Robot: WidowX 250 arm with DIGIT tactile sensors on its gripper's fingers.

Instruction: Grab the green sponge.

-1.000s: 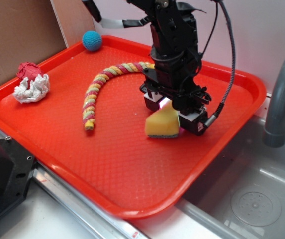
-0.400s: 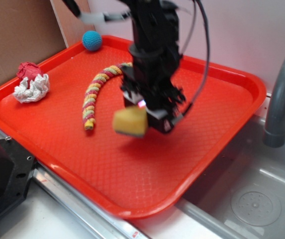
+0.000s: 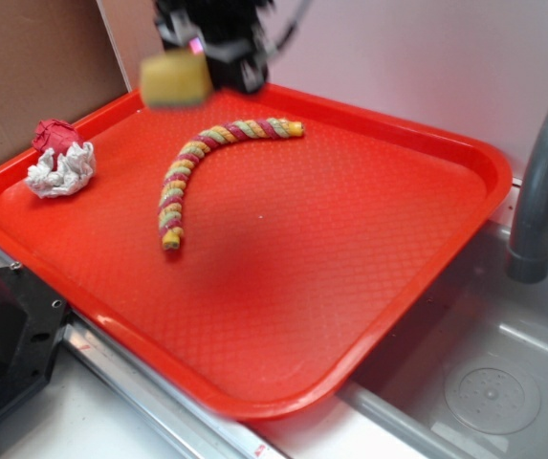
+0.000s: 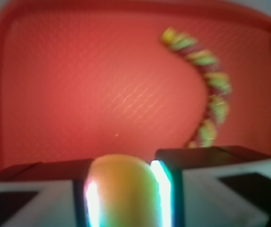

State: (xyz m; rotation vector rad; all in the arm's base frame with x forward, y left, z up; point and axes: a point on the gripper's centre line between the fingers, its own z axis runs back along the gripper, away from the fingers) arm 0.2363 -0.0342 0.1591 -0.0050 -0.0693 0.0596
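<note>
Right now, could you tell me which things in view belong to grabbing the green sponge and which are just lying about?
Belongs to the job:
- green sponge, lifted clear of the tray, clamped between the fingers
- gripper, shut on it

Just lying about:
- twisted rope on the red tray
- red and white crumpled wad
- faucet by the sink

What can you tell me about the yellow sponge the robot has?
The green sponge looks like soft yellow foam, blurred in both views, so its green side cannot be made out. The gripper holds it pinched between its two fingers, one on each side. It hangs in the air above the middle part of the red tray, touching nothing but the fingers.
</note>
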